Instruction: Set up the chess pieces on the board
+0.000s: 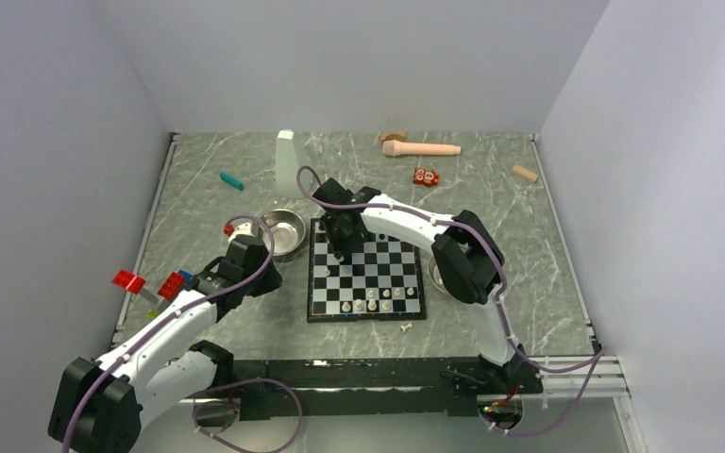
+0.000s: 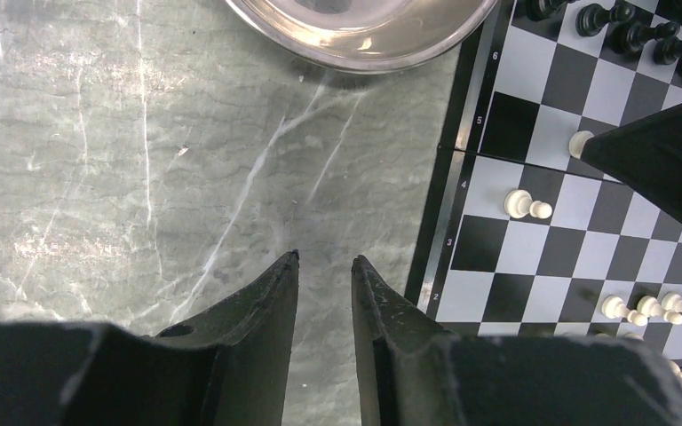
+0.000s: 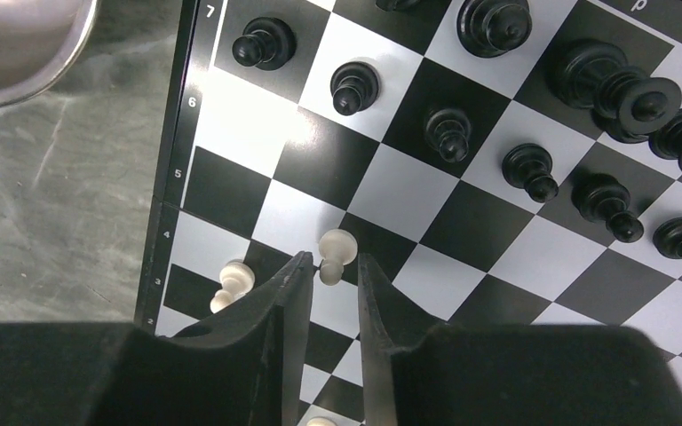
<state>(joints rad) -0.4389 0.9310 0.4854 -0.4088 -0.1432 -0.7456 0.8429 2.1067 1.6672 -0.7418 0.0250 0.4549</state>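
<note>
Overhead view of a grey marbled surface (image 1: 198,203). Nearest, in the lower middle of the frame, one small white piece (image 1: 406,327) lies off the board (image 1: 396,267), just beside its bottom border. A row of white chess pieces (image 1: 373,305) stands along the board's bottom edge. At left centre, the left end effector (image 2: 324,259) hovers over bare surface just left of the board; its fingers are slightly parted with nothing between them. In its wrist view a white pawn (image 2: 527,206) stands upright on a left-column square, to the upper right of the fingertips and apart from them. Red toy blocks (image 1: 129,280) sit by the left edge. Further up, the right end effector (image 3: 331,256) is lowered over the board's left half, its fingers narrowed on either side of an upright white pawn (image 3: 337,244); whether they actually press on it cannot be told. Beyond it, black chess pieces (image 3: 444,129) crowd the top rows. A steel bowl (image 1: 281,231) sits just beside the board's upper left corner. Farthest, along the top of the frame, are a white bottle (image 1: 286,162) and a wooden tool (image 1: 422,148).
</note>
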